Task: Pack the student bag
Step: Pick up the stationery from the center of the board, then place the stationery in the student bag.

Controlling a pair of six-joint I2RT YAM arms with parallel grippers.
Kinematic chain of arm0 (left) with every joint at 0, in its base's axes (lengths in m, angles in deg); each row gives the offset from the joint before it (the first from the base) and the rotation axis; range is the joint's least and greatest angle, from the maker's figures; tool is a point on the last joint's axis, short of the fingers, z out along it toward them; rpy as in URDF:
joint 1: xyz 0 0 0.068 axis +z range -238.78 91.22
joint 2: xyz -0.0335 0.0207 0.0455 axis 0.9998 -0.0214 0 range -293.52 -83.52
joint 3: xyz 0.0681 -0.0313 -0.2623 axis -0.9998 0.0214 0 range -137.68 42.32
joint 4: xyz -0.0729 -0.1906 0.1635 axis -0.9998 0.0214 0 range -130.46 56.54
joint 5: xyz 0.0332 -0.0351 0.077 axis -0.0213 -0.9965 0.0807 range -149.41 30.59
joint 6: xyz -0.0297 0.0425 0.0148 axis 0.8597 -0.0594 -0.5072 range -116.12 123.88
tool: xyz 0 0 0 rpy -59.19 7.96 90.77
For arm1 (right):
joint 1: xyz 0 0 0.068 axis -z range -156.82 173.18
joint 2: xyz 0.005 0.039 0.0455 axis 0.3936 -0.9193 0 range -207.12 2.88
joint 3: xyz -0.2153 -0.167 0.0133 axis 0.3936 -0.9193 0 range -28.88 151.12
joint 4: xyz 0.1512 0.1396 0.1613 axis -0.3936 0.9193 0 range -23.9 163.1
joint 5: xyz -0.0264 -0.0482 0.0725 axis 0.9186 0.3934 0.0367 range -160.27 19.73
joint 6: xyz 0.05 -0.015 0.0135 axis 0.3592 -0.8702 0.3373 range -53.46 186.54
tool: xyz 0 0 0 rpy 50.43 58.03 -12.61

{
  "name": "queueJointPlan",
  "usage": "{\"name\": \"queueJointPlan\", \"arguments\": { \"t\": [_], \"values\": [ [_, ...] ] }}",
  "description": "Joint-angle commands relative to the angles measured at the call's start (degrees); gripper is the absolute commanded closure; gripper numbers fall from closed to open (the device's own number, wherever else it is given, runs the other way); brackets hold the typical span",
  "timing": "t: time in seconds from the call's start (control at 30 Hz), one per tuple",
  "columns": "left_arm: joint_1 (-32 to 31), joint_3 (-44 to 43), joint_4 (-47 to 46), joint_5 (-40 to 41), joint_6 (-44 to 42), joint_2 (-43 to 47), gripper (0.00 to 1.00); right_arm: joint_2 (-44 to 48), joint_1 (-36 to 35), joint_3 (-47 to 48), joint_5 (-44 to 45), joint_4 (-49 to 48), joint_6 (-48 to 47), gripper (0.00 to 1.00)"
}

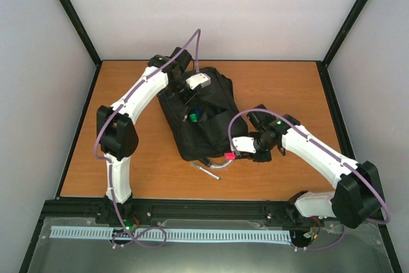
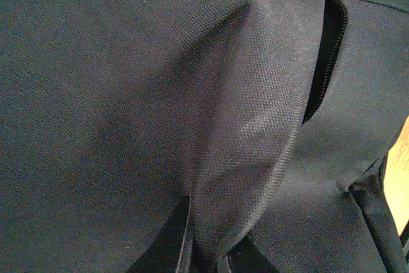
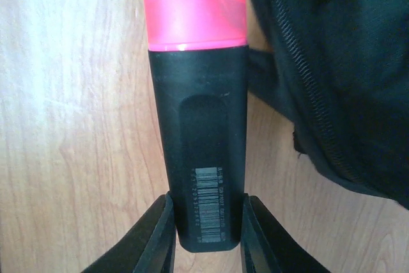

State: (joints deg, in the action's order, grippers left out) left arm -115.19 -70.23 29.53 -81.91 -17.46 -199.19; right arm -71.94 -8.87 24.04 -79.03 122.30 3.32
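**Top external: bag mid-surface, both arms engaged**

Top external view first: the student bag (image 1: 206, 133) lies in the middle of the wooden surface (image 1: 281, 87), tilted, black and rumpled, with something green and blue (image 1: 193, 116) showing at an opening on its upper side. The left arm (image 1: 137, 94) reaches across to the bag's far end. On the left wrist camera the left jaws are clenched on a raised fold of the bag's black fabric, and an unzipped slit (image 2: 323, 62) gapes just beyond.

The right arm (image 1: 313, 148) is bent in at the bag's near right corner. Its wrist view shows the right jaws grasping a highlighter (image 3: 195, 126) by the black end, fingers (image 3: 156, 234) pressed to both sides, the pink cap pointing away. The bag's zipped edge sits just beside it. A slim silver pen (image 1: 206, 169) lies on the surface near the bag's front edge.
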Motion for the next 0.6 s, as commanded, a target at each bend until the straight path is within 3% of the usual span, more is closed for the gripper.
{"name": "queueJointPlan", "arguments": {
  "t": [0.0, 0.57],
  "values": [
    [-0.6, -4.3, -0.6, -3.9, 0.7, 0.6, 0.95, 0.4, -0.4, 4.3, -5.4, 5.0, 3.9, 0.89],
    [-1.4, -4.0, -0.6, -2.9, 0.6, 0.8, 0.95, -20.1, -0.2, 25.7, -13.9, -2.6, 44.3, 0.95]
  ]
}}
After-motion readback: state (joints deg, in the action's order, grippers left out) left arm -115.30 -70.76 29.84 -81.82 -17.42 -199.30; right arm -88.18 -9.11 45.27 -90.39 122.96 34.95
